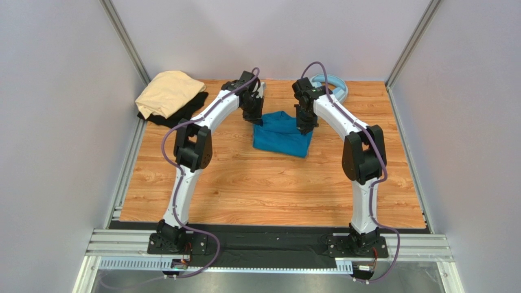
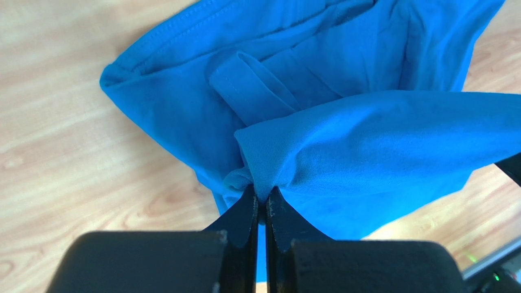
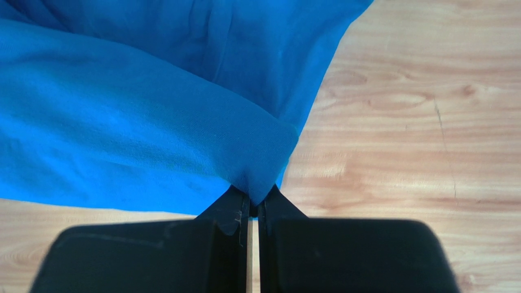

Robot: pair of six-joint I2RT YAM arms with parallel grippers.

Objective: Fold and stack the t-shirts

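The teal-blue t-shirt (image 1: 282,133) lies bunched in the middle of the table, its near edge lifted between both grippers. My left gripper (image 1: 255,113) is shut on the shirt's left corner; in the left wrist view the blue t-shirt (image 2: 342,140) folds into the closed left gripper (image 2: 261,194). My right gripper (image 1: 304,125) is shut on the right corner, the cloth of the shirt (image 3: 122,122) pinched at the right gripper (image 3: 254,198). A pale tan t-shirt (image 1: 168,91) lies folded on a black t-shirt (image 1: 183,110) at the far left.
Light-blue headphones (image 1: 333,85) lie at the far edge behind the right arm. Grey walls and metal posts close in the wooden table (image 1: 269,189) on three sides.
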